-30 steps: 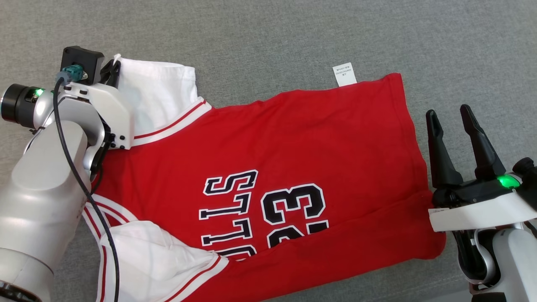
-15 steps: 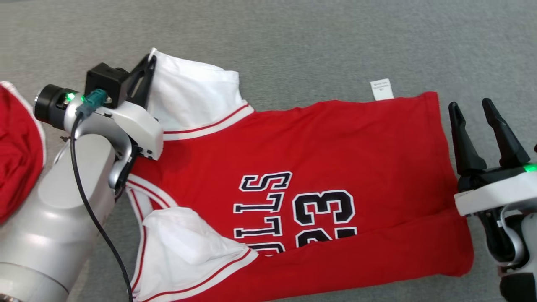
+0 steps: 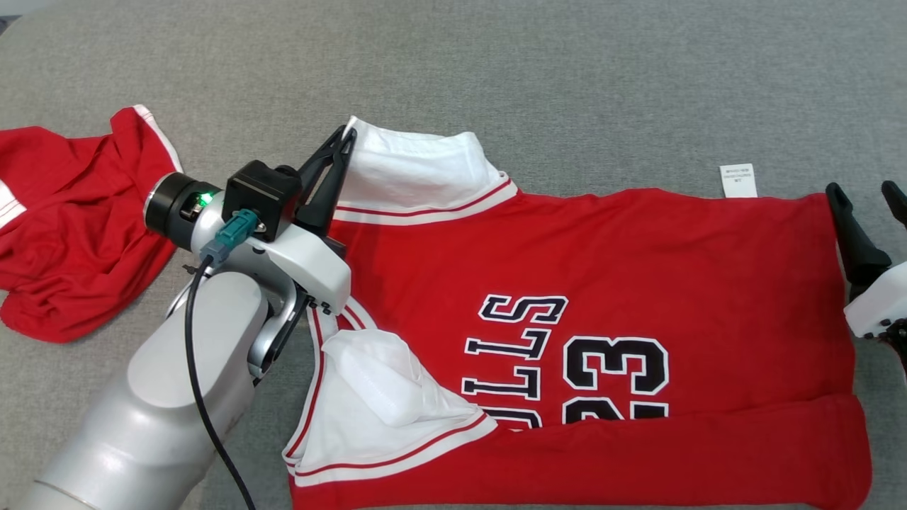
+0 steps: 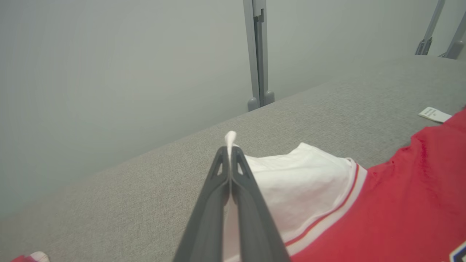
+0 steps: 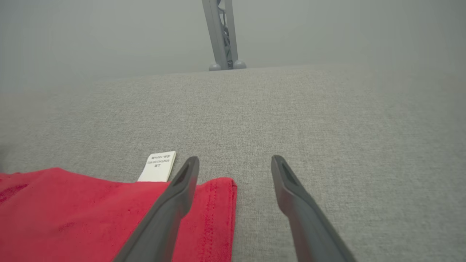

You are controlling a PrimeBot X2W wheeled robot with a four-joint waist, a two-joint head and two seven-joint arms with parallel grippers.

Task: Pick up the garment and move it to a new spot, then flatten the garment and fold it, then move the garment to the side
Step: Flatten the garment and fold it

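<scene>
Left gripper [image 3: 346, 136] pinches white sleeve [image 3: 418, 166] of jersey [image 3: 638, 269]. Right gripper [image 5: 235, 159] spread wide at hem corner, empty. Second red garment [image 3: 64, 234] far left.

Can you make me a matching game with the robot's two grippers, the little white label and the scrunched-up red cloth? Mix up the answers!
Things:
1. left gripper
2. right gripper
3. white label
4. crumpled red cloth

States or places:
a. lying by itself at the left
b. fingers shut on the white sleeve
c. fingers open, at the jersey hem corner
d. sticking out past the jersey's far edge

Pairs: 1-b, 2-c, 3-d, 4-a
</scene>
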